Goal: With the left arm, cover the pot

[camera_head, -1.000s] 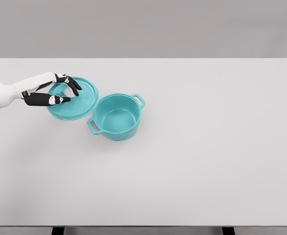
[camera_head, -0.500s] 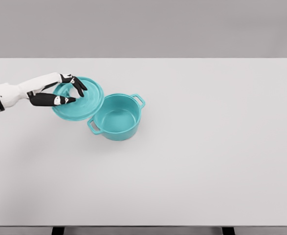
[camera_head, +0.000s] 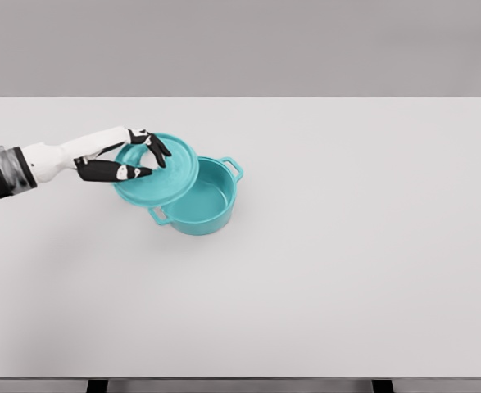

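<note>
A teal pot (camera_head: 210, 205) with two side handles stands open on the white table (camera_head: 347, 246), left of centre. My left hand (camera_head: 142, 157) reaches in from the left edge and is shut on the knob of the round teal lid (camera_head: 165, 176). The lid is held in the air, tilted, and overlaps the pot's left rim, hiding part of the opening. The knob itself is partly hidden by my fingers. My right arm is out of view.
My left hand has carried the lid to the right, from beside the pot to partly over its left rim. The pot has not moved.
</note>
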You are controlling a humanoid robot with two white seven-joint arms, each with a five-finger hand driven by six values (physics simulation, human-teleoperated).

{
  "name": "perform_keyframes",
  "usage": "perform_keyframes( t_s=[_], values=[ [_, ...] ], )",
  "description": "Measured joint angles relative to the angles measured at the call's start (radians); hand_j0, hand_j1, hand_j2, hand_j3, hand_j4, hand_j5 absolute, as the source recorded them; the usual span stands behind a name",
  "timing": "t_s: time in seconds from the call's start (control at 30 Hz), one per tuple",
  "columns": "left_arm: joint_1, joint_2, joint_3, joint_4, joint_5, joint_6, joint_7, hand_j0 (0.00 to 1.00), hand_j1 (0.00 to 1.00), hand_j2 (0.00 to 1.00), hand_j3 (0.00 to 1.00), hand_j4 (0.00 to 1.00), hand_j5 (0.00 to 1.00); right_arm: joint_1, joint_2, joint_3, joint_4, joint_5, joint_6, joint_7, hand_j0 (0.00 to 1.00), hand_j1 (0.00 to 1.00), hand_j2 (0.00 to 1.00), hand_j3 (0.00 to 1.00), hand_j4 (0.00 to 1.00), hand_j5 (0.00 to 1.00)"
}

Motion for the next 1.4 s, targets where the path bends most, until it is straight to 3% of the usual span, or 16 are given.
perform_keyframes(
  t_s=[0.6, 1.4],
  values=[
    [0.003, -0.097, -0.007, 0.038, -0.027, 0.001, 0.000, 0.48, 0.48, 0.48, 0.48, 0.48, 0.48, 0.000, 0.000, 0.000, 0.000, 0.000, 0.000, 0.000, 1.00, 1.00, 1.00, 1.00, 1.00, 1.00],
    [0.005, -0.124, -0.028, 0.039, -0.045, 0.002, -0.003, 0.48, 0.48, 0.48, 0.48, 0.48, 0.48, 0.000, 0.000, 0.000, 0.000, 0.000, 0.000, 0.000, 1.00, 1.00, 1.00, 1.00, 1.00, 1.00]
  ],
)
